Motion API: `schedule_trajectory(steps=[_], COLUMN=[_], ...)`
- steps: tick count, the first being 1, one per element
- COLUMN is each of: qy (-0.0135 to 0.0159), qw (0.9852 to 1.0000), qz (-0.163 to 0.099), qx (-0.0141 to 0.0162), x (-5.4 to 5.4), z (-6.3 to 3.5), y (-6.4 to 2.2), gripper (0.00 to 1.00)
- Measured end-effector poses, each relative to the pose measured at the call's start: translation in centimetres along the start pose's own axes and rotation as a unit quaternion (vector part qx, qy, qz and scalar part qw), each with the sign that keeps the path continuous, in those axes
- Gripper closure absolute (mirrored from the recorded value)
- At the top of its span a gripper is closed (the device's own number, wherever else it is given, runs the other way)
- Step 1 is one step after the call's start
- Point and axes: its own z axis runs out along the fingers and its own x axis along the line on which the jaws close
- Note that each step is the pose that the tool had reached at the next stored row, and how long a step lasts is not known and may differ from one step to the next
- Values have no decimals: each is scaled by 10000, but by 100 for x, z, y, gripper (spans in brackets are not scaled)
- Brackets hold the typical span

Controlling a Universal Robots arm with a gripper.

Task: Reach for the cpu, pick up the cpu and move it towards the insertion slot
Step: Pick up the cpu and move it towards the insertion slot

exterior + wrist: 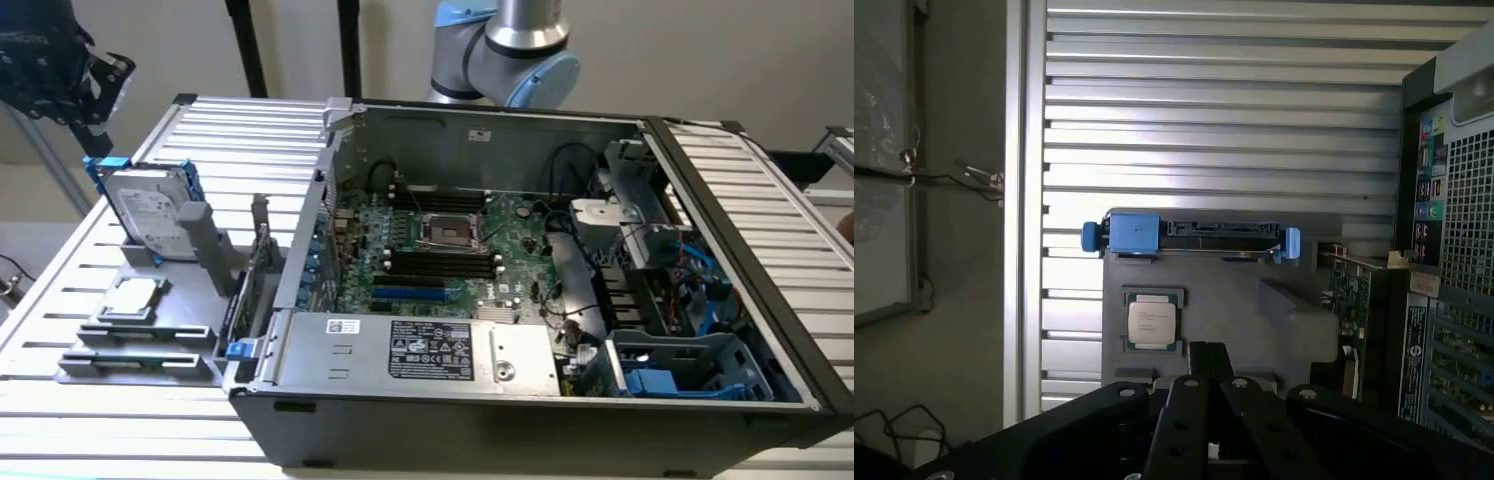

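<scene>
While the cpu lies on a grey holder, lower left of the exterior view, I cannot tell the grip of the gripper.

**Colours and surface patterns of the parts on the bench.**
The desk is silvery-white, ribbed with parallel slats. The cpu has a silvery-white top with green edges; its holder is plain matt grey. The hard drive is silver, framed in blue. The motherboard is green, the insertion slot shiny metal around a dark centre, the memory slots black, and the case dark grey.
</scene>
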Motion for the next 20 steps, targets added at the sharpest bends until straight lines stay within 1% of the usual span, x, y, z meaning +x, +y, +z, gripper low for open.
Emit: schedule_trajectory(steps=[2, 6, 11, 13, 18, 20], qy=[-2, -19, -19, -19, -19, -19], qw=[10000, 10000, 10000, 10000, 10000, 10000], qz=[0, -1, 0, -1, -1, -1], qx=[1, 0, 1, 1, 0, 0], x=[24, 189, 344, 364, 367, 367], z=[-2, 4, 18, 21, 21, 22], y=[1, 2, -13, -23, -28, -28], gripper=[89, 89, 89, 89, 88, 76])
